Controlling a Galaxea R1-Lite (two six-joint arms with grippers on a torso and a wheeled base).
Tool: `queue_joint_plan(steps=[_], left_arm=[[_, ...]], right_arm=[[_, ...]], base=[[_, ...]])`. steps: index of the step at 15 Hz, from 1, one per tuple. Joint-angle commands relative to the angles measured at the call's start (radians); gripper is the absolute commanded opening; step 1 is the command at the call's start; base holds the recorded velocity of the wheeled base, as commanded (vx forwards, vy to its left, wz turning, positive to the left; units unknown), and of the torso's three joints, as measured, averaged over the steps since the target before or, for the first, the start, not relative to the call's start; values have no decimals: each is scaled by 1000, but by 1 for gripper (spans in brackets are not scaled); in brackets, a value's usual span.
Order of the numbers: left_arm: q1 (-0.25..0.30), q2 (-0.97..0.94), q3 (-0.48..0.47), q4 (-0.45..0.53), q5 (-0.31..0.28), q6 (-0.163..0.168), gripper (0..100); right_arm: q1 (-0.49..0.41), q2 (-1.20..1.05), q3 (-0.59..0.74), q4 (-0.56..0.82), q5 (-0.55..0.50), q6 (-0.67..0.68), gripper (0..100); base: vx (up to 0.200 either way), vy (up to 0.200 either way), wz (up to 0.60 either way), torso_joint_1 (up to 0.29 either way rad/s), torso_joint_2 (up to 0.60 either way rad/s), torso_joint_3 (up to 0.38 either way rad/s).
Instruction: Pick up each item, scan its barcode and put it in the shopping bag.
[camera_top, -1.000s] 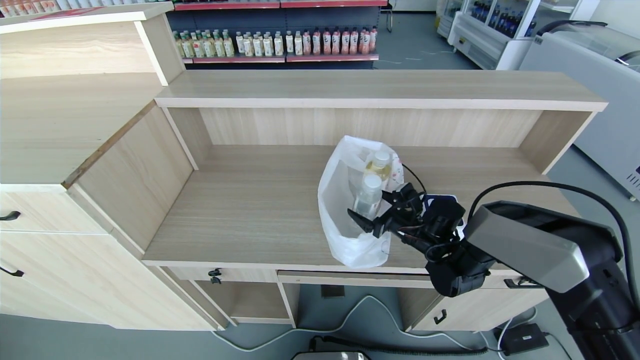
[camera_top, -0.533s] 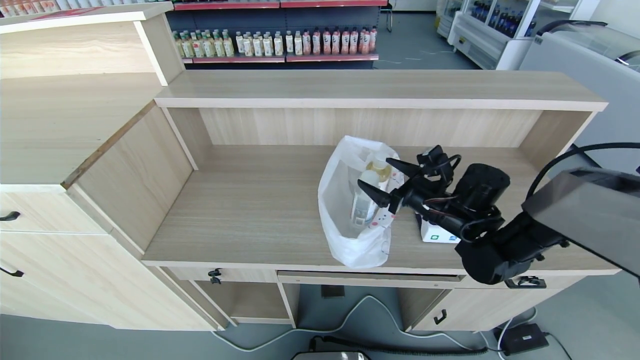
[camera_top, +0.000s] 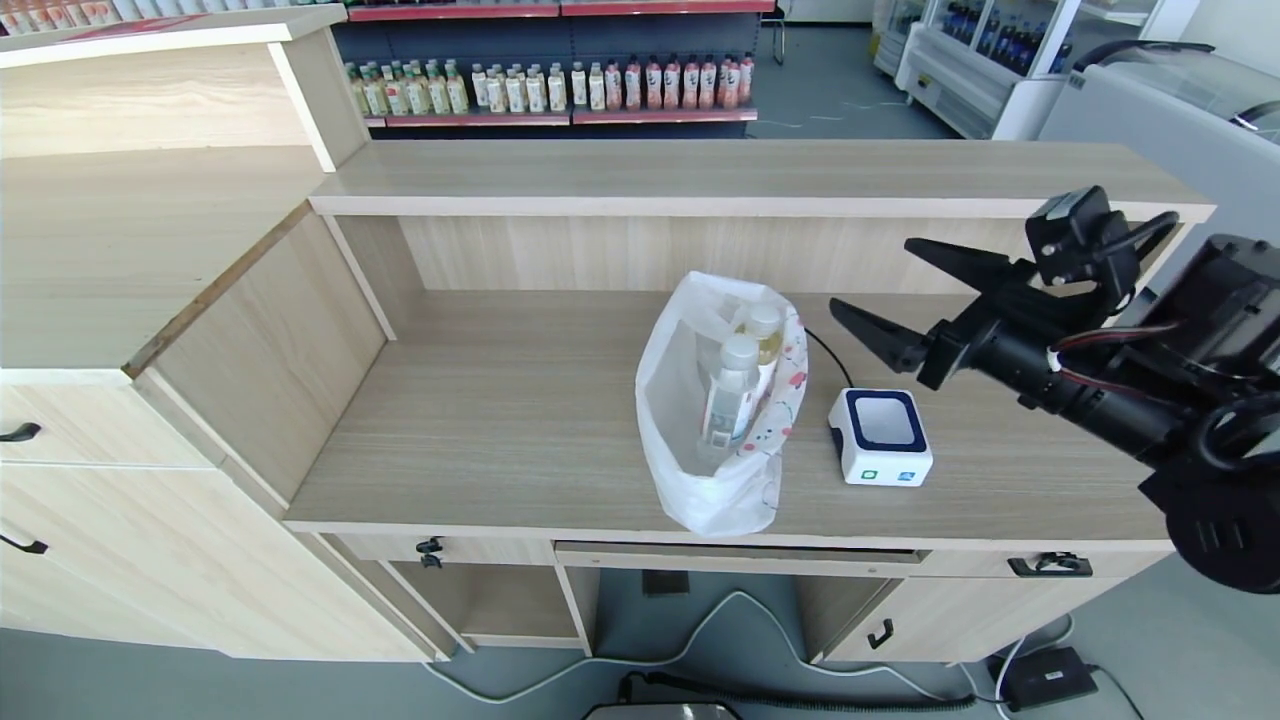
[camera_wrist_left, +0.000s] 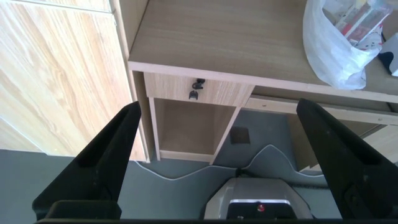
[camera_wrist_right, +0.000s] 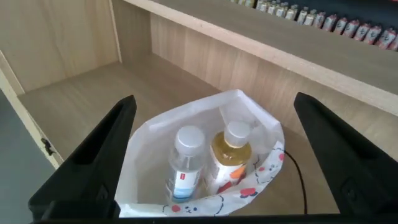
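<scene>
Two bottles (camera_top: 735, 398) stand in the white shopping bag (camera_top: 690, 480) on the desk (camera_top: 520, 420), scanner (camera_top: 880, 437) just beside it, right hand (camera_top: 872, 275) spread wide and empty above the desk. Left wrist view: left hand (camera_wrist_left: 217, 106) gapes wide, empty, before the desk's front. Right wrist view: bag framed between the right hand's fingers.

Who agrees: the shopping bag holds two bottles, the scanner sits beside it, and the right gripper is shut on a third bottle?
Wrong on the gripper: the head view shows the right gripper open and empty. The shopping bag does hold two bottles, with the scanner beside it.
</scene>
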Motion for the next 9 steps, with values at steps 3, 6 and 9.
queue_joint_plan(steps=[3, 6, 9], left_arm=[[0, 0, 0, 1, 0, 0, 100], [0, 0, 0, -1, 0, 0, 100], [0, 0, 0, 1, 0, 0, 100]], right_arm=[[-179, -261, 68, 140, -55, -93, 100], [-258, -359, 66, 344, -207, -222, 100], [-332, -431, 166, 368, -273, -212, 100]], base=[[0, 0, 0, 0, 0, 0], [0, 0, -200, -28, 50, 27], [0, 0, -400, -194, 328, 144]])
